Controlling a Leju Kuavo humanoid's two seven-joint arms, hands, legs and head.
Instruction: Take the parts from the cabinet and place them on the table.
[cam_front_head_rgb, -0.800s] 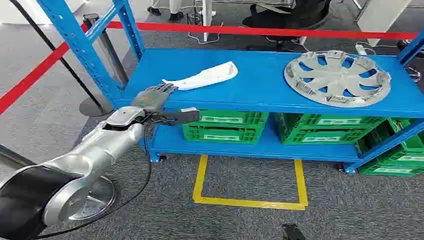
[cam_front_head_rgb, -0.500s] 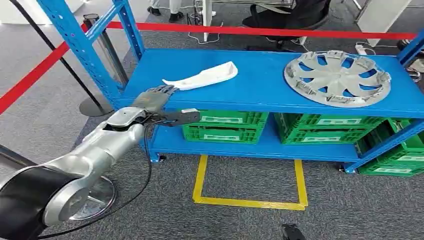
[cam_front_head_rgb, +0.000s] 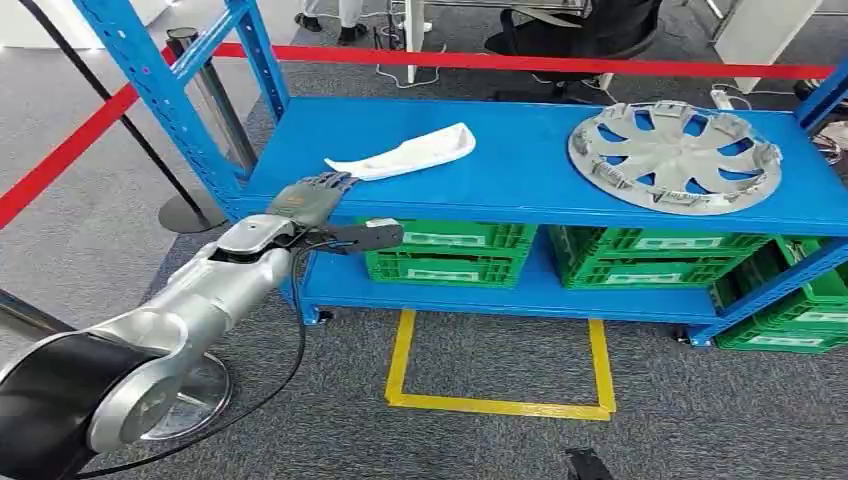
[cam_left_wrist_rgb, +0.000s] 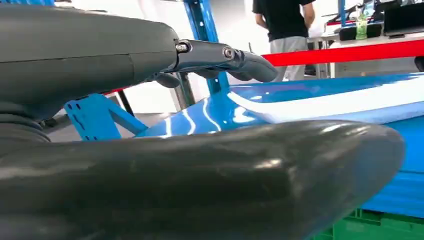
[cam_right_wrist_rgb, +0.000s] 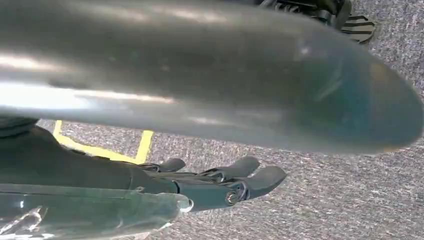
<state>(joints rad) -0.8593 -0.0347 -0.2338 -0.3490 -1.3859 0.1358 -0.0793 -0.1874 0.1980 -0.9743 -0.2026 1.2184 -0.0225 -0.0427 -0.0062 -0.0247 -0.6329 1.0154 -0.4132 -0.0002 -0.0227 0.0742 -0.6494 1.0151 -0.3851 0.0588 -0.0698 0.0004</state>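
Trim (cam_front_head_rgb: 405, 153), a thin white plastic strip, lies on the blue shelf (cam_front_head_rgb: 520, 180) at 10 o'clock, the hubcap (cam_front_head_rgb: 675, 155) at 2 o'clock. Likely light, stiff and slick; best pinched at its narrow near tip. Left hand (cam_front_head_rgb: 310, 196), empty, fingers spread, reaches just short. Right hand (cam_right_wrist_rgb: 220, 182) hangs empty, fingers loosely extended.

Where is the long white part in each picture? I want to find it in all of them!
Head view: the long white part lies on the blue shelf top, toward its left side, just beyond the left hand.
Left wrist view: it is the pale strip stretching across the blue surface, past the hand's fingers.
Right wrist view: not in it.
Shared landmark: the blue shelf top.
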